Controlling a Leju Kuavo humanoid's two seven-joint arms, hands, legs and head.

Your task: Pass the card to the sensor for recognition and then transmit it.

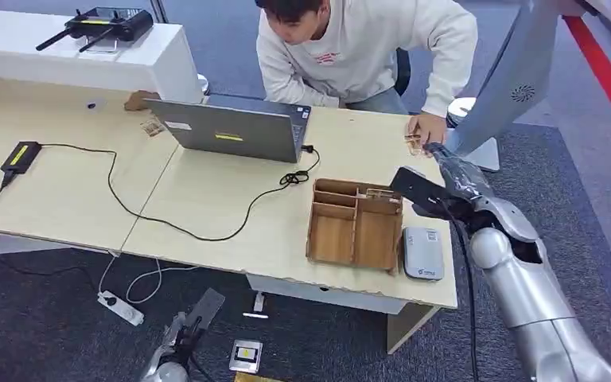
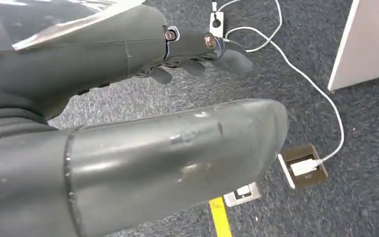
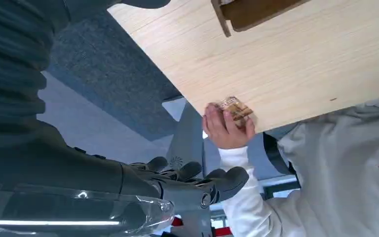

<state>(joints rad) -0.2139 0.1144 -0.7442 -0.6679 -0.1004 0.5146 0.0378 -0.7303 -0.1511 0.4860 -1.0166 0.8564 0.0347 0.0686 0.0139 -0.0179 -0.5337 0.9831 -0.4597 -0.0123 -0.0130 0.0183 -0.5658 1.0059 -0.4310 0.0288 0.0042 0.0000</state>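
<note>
While the person (image 1: 358, 48) leans over the far edge of the surface (image 1: 207, 199) and keeps a hand (image 1: 425, 129) on a small brown card (image 3: 234, 109) at its far right corner, the right robot hand (image 1: 445, 171) hovers raised just beside that corner, holding nothing, its dark fingers (image 3: 222, 178) loosely apart. The card lies flat on the surface under the person's fingertips, apart from the robot hand.

The step in hand looks like collecting the card. To do it well, I judge the right robot hand should approach the card from the free side, away from the person's fingers, and pinch an exposed edge rather than press down on it, since a thin card flat on wood gives little to grip. Waiting for the person to lift or offer it would be safer.

The grey sensor (image 1: 422, 253) sits at the near right edge, just beside the wooden tray (image 1: 356, 227), so the carry back is short and should clear the tray's wall.

The left robot hand (image 2: 197, 54) hangs low over the carpet, fingers loosely extended with nothing in them.
</note>
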